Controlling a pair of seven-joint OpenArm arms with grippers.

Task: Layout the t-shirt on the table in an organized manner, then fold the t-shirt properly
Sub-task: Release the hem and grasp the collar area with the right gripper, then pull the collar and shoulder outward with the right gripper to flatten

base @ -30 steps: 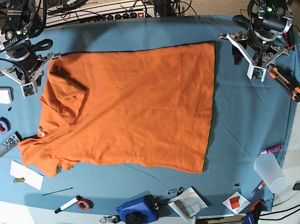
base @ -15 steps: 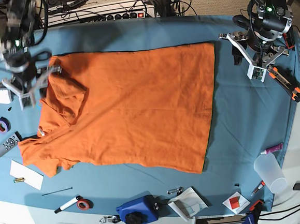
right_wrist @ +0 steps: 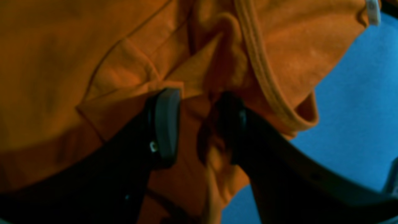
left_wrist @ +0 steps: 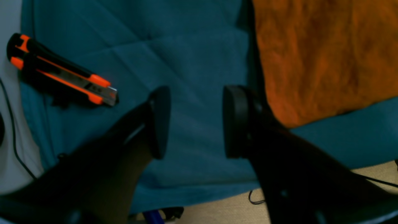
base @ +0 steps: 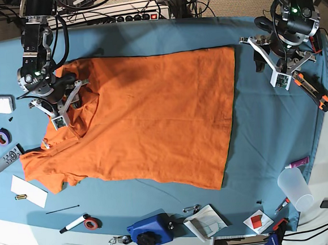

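The t-shirt (base: 147, 124) lies across the counter (base: 267, 131), long axis left to right. The right claw (right_wrist: 196, 124) hangs open astride the rumpled folded sleeve by the collar, gripping nothing yet. The left claw (left_wrist: 192, 121), open and empty, sits just right of the hem.

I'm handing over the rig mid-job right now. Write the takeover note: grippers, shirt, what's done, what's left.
Right gripper: open, down on the t-shirt at the rumpled sleeve beside the collar, fabric between its fingers, not clamped.
Left gripper: open, empty, over bare table past the shirt's hem, box cutter nearby.
Done: body lies mostly flat.
Left: spread the bunched sleeve and collar end, then do all the folds.
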